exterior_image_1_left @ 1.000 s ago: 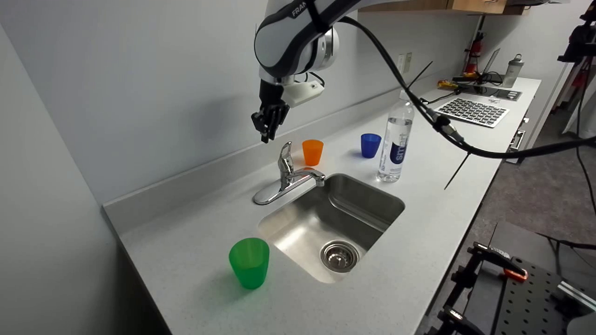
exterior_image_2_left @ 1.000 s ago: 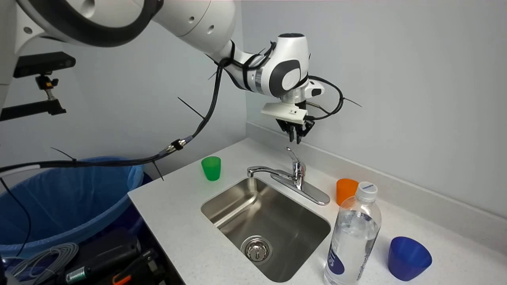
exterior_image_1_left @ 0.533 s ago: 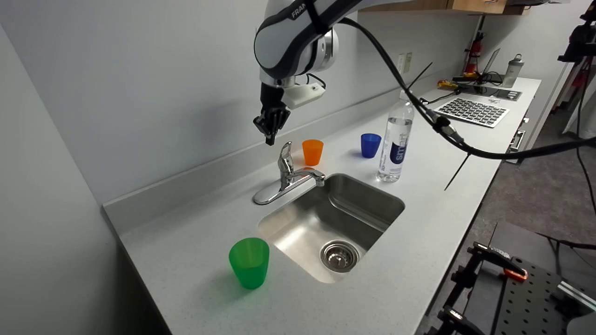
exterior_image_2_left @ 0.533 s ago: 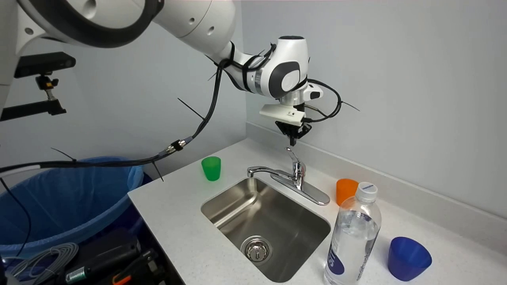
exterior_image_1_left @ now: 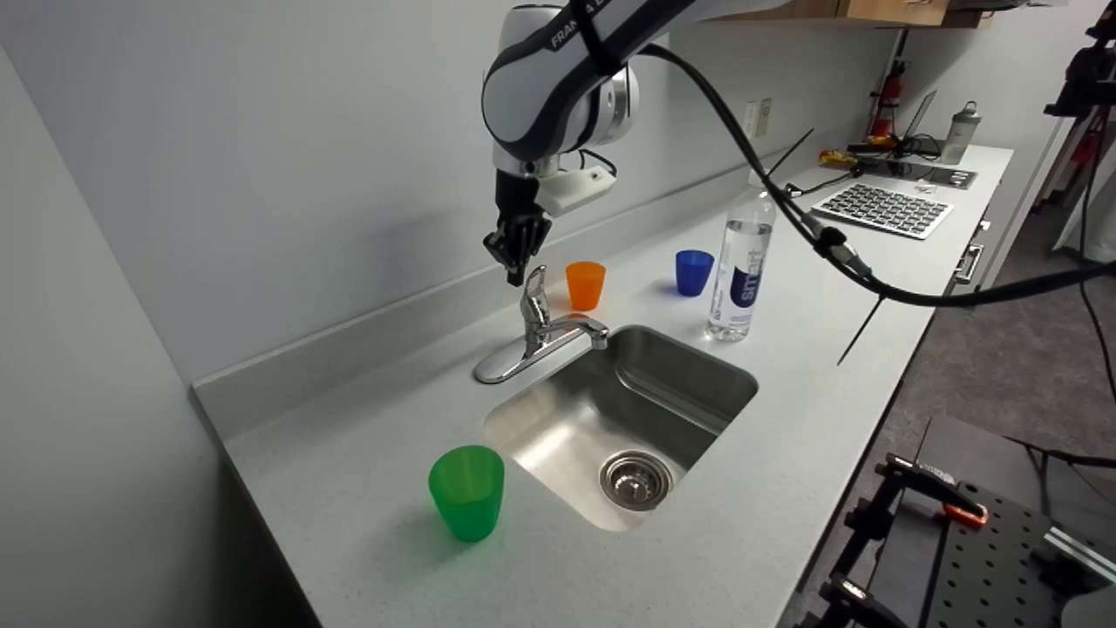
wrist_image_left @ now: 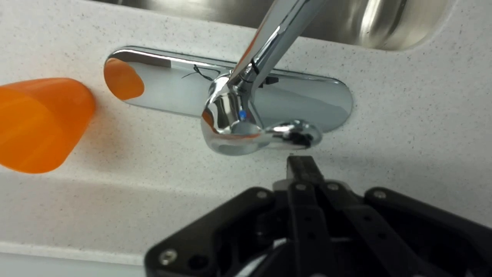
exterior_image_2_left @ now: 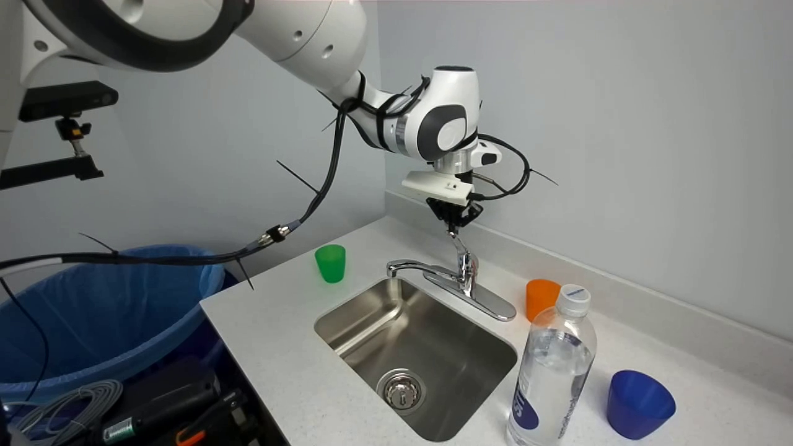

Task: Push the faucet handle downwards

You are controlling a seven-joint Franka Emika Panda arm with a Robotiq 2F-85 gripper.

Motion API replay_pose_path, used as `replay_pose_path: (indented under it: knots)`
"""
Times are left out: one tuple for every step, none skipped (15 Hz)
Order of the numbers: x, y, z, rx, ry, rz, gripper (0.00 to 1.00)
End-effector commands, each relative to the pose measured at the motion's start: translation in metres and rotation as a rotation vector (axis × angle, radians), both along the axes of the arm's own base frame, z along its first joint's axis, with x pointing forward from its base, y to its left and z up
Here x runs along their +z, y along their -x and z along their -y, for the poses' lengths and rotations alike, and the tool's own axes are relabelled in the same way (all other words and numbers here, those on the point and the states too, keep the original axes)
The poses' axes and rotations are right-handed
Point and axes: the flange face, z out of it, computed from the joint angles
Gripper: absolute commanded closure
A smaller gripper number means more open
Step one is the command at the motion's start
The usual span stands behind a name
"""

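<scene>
The faucet handle (exterior_image_1_left: 534, 286) is a short chrome lever pointing up from the small faucet's base. It also shows in an exterior view (exterior_image_2_left: 459, 243) and in the wrist view (wrist_image_left: 294, 134). The chrome spout (exterior_image_2_left: 416, 265) reaches over the sink. My gripper (wrist_image_left: 303, 165) is shut with its fingertips together and nothing between them. In both exterior views the gripper (exterior_image_1_left: 516, 276) points down at the height of the handle's top. In an exterior view the fingertips (exterior_image_2_left: 454, 225) overlap the handle's tip. In the wrist view they are just beside the tip; I cannot tell whether they touch.
A steel sink (exterior_image_1_left: 571, 488) lies in front of the faucet. An orange cup (wrist_image_left: 42, 123) stands beside the faucet base, near the backsplash. A green cup (exterior_image_1_left: 467, 497), a blue cup (exterior_image_2_left: 638, 406) and a water bottle (exterior_image_2_left: 551, 378) stand on the counter. The wall is close behind the gripper.
The gripper's fingers have closed together from slightly apart. The gripper has moved down to the handle's top. The handle, faucet and cups have not visibly moved.
</scene>
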Motion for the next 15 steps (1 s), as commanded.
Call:
replay_pose_path:
  knots:
    - [0.007, 0.021, 0.007, 0.009, 0.027, -0.027, 1.00]
    - [0.008, 0.024, 0.010, 0.008, 0.029, -0.029, 1.00]
    - [0.010, 0.027, 0.013, 0.006, 0.030, -0.028, 1.00]
    - [0.011, 0.030, 0.016, -0.001, 0.030, -0.028, 1.00]
    - [0.013, 0.034, 0.021, -0.012, 0.029, -0.032, 1.00]
    - [0.014, 0.037, 0.027, -0.023, 0.028, -0.037, 1.00]
    - [0.013, 0.041, 0.033, -0.031, 0.033, -0.043, 1.00]
    - [0.012, 0.045, 0.039, -0.039, 0.036, -0.052, 1.00]
    - [0.010, 0.049, 0.043, -0.044, 0.036, -0.062, 1.00]
    - [0.008, 0.053, 0.046, -0.047, 0.037, -0.071, 1.00]
    - [0.006, 0.057, 0.049, -0.046, 0.040, -0.080, 1.00]
    - [0.005, 0.060, 0.049, -0.044, 0.039, -0.087, 1.00]
    - [0.004, 0.063, 0.050, -0.043, 0.039, -0.091, 1.00]
    - [0.004, 0.065, 0.050, -0.040, 0.039, -0.093, 1.00]
    - [0.003, 0.067, 0.050, -0.038, 0.039, -0.096, 1.00]
